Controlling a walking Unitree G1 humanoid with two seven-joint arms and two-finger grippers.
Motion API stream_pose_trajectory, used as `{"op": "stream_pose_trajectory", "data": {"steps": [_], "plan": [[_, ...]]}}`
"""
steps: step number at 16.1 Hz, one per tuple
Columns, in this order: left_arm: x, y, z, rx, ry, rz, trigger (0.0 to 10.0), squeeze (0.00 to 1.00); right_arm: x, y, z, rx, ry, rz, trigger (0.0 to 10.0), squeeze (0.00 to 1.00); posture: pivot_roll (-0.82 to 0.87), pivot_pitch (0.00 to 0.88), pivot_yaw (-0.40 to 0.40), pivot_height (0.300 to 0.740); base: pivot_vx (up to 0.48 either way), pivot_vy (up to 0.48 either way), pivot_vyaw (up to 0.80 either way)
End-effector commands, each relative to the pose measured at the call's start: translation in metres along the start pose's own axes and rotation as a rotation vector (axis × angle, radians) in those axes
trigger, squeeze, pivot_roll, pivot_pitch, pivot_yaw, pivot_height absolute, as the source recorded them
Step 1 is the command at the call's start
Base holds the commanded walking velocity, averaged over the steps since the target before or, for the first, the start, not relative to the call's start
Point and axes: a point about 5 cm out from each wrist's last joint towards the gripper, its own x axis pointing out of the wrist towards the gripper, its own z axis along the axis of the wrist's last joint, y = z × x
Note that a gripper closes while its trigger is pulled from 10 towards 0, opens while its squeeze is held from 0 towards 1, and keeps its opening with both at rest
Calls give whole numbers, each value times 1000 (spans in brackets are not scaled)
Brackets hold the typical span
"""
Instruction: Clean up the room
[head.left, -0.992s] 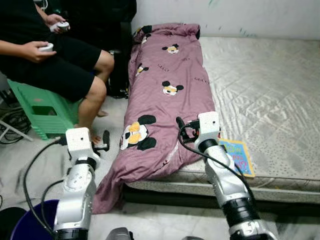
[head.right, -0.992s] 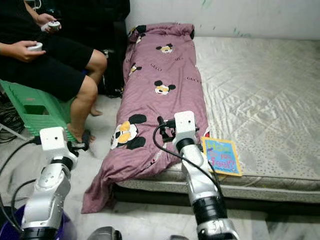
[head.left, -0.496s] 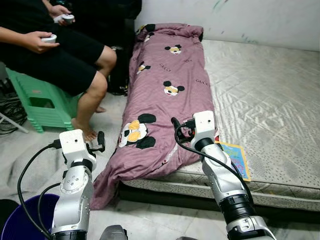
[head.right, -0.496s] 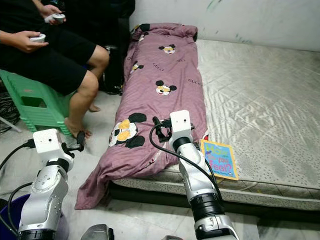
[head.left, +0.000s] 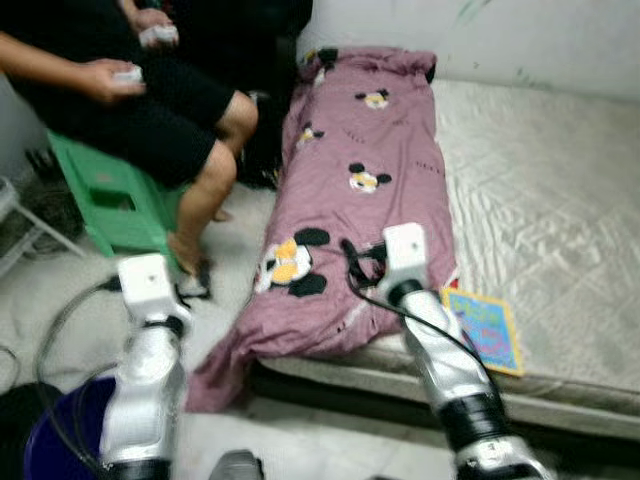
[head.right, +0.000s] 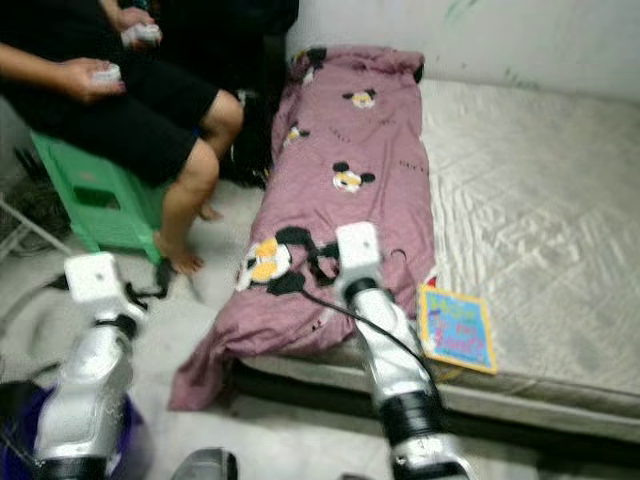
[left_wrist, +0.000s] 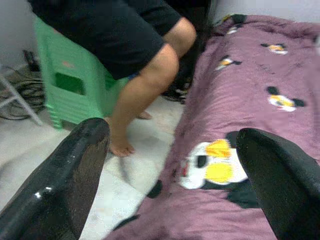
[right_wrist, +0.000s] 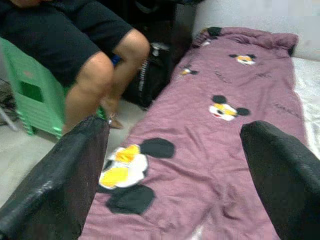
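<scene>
Left eye view: one purple blanket (head.left: 360, 200), one book (head.left: 485, 328), both grippers' jaws spread wide, empty.

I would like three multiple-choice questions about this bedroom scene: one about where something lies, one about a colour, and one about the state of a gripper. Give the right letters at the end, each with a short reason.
1. Where does the picture book lie?
A. On the floor by the stool
B. On the mattress, near its front edge, beside the blanket
C. On the person's lap

2. What colour is the stool the person sits on?
A. Green
B. Red
C. White

3. How is the right gripper?
A. Shut on the blanket
B. Shut on the book
C. Open, holding nothing

Answers:
1 B: the picture book lies flat on the mattress, just right of the purple blanket.
2 A: the stool under the person is green.
3 C: the right gripper has its fingers wide apart over the blanket, with nothing between them.
</scene>
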Motion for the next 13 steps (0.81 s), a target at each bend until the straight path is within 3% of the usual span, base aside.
{"op": "stream_pose_trajectory", "data": {"steps": [1, 4, 7, 13], "plan": [[0, 2, 4, 2, -17, -5, 10000, 0, 1, -2, 5, 11, -18, -12, 10000, 0, -53, 0, -33, 740, 262, 0, 0], [0, 2, 4, -2, -18, -6, 10000, 0, 2, -1, 5, 13, -14, -9, 10000, 0, -53, 0, -35, 740, 282, 0, 0], [0, 2, 4, -6, -13, -8, 10000, 0, 2, -2, 5, 15, -14, -13, 10000, 0, -58, 0, -34, 740, 276, 0, -673], [1, 2, 2, -7, 5, -11, 10000, 0, 1, -3, 6, 21, -19, -22, 10000, 0, -59, 0, -33, 740, 0, 0, 0]]}}
